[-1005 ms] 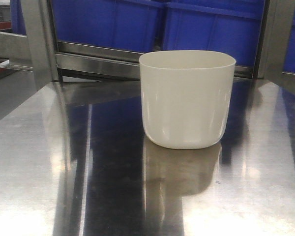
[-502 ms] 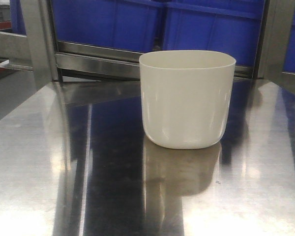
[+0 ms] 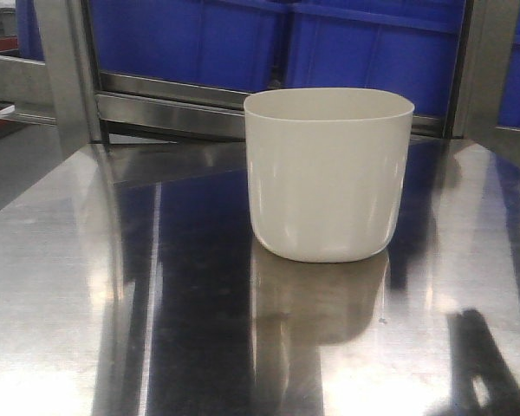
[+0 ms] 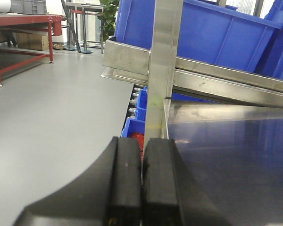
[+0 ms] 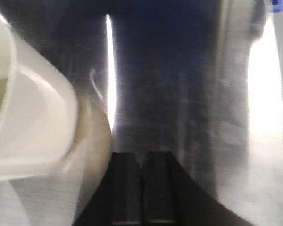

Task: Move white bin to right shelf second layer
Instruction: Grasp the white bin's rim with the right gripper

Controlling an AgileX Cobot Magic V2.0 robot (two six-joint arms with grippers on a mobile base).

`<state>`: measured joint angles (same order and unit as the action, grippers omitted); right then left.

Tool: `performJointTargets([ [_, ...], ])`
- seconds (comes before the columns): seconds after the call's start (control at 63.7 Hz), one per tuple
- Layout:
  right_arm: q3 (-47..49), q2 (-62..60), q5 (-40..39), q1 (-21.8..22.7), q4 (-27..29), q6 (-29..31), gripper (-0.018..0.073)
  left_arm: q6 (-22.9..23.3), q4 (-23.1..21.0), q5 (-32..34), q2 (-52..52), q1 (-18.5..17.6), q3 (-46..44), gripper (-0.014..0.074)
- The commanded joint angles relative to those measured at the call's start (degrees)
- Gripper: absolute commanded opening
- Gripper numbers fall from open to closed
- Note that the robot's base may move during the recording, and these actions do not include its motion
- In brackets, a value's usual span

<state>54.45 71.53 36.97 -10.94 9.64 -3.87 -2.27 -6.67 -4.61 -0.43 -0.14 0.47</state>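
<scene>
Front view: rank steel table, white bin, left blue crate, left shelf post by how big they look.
1. steel table, fills most of the frame.
2. white bin.
3. left blue crate, though cropped and farther back, so truly unsure.
4. left shelf post, narrowest.

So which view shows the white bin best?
The exterior front-facing view: the white bin stands whole and sharp, rim to base, on the steel table. The right wrist view catches only a blurred part of its rim and wall at left. The left wrist view misses it, showing rack and blue crates.
</scene>
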Motion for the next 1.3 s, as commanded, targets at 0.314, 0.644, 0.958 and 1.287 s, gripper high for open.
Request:
performJointTargets([
  [0.314,18.1,12.0,6.9,-9.5,-7.4,-17.9,0.0057,0.3,0.0,4.6,-0.9,-0.4,1.6,0.0085],
  [0.644,23.7,15.3,12.1,-12.3,-7.8,-21.5,0.0057,0.3,0.0,4.6,-0.9,-0.4,1.6,0.0085],
  [0.958,23.7,16.4,12.5,-12.4,-8.0,-21.4,0.0360,0.3,0.0,4.6,-0.9,-0.4,1.6,0.0085],
  [1.287,23.8,16.4,12.2,-12.4,-6.6,-21.4,0.0477,0.3,0.0,4.6,-0.9,-0.4,1.6,0.0085],
])
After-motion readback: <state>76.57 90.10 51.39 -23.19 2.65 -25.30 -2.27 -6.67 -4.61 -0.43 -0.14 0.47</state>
